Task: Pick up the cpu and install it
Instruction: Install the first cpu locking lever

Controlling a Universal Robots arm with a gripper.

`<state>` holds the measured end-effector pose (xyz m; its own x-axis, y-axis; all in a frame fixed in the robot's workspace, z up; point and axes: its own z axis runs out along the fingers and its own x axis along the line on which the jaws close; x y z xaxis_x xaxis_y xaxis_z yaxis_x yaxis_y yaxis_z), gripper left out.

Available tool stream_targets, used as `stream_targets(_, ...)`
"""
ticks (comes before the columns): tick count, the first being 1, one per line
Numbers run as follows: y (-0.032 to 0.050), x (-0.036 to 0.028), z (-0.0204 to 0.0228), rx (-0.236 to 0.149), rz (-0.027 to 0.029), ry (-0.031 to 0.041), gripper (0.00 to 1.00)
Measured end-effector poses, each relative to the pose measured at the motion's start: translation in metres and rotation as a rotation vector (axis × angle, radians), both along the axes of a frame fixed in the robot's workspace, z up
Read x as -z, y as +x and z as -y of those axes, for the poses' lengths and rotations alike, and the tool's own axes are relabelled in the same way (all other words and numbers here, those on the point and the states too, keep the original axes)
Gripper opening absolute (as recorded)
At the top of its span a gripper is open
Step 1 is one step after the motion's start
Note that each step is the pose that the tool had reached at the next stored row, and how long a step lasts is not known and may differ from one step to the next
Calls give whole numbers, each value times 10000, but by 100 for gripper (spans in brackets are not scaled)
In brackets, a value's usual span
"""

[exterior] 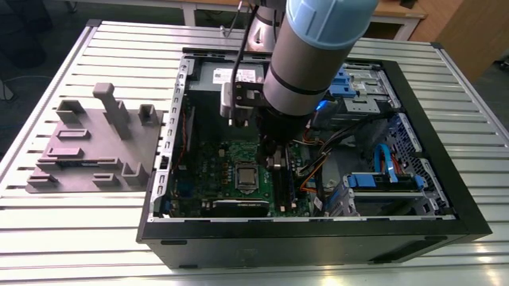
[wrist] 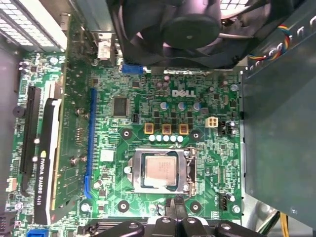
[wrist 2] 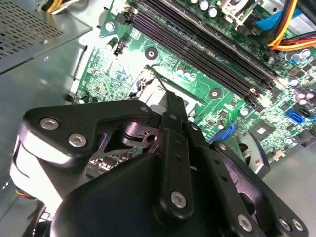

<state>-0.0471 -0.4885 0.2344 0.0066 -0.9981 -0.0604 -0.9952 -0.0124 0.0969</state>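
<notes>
Pincer (wrist: 176, 210) beside socketed cpu (wrist: 159, 170), fan (wrist: 187, 29) beyond

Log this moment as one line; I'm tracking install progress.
cpu: seated in socket | claw: beside socket, holding nothing | arm: inside open computer case

The setting is a robotics laboratory or test workshop. A work table (exterior: 71, 238) of ribbed aluminium profile slats carries an open desktop computer case (exterior: 318, 238) lying on its side, its green motherboard (wrist: 148, 98) exposed. Beside the case, toward the exterior view's left, sits a grey plastic fixture (exterior: 87, 149) with upright blocks. An industrial robot arm (exterior: 310, 59) with a grey and light-blue casing reaches into the case. Wooden furniture (exterior: 461, 30) stands beyond the table, on a dark floor (exterior: 32, 36).
</notes>
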Motion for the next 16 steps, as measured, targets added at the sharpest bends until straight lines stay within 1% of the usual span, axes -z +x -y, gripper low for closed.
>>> stream_targets(6,36,13,7,-46,0,-2,10)
stream_targets(9,37,18,15,-45,1,-3,10)
stream_targets(13,37,23,39,-48,1,-34,10)
stream_targets(16,37,38,47,-49,1,-60,10)
